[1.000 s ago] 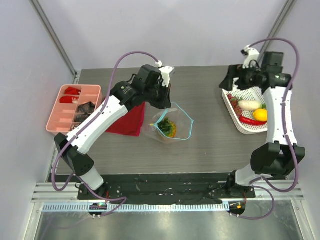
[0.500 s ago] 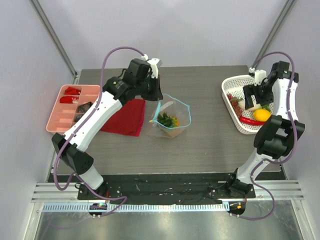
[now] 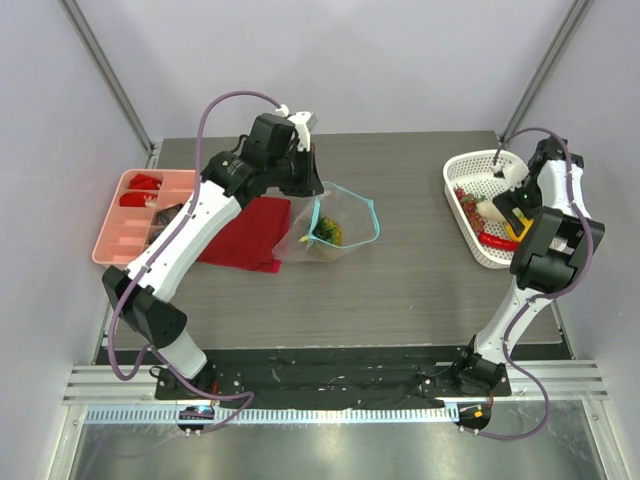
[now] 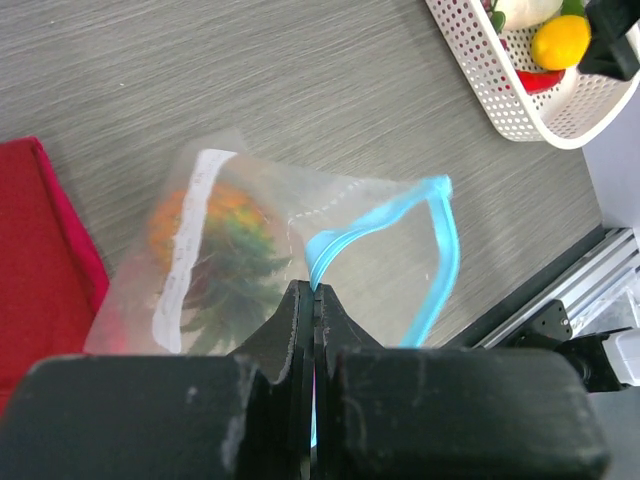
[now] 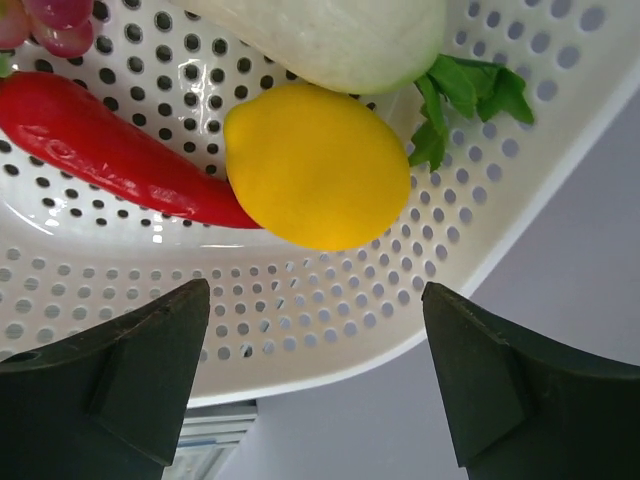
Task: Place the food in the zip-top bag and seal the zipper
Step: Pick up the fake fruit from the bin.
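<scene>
The right end effector has just dropped into the white basket at 2 o'clock, spread wide over the yellow lemon, with chili and radish beside it. The left end effector, pinching the zipper, has drawn the zip-top bag slightly toward 11 o'clock near the centre of the surface, mouth held open, pineapple inside; the next pick looks ready to start
</scene>
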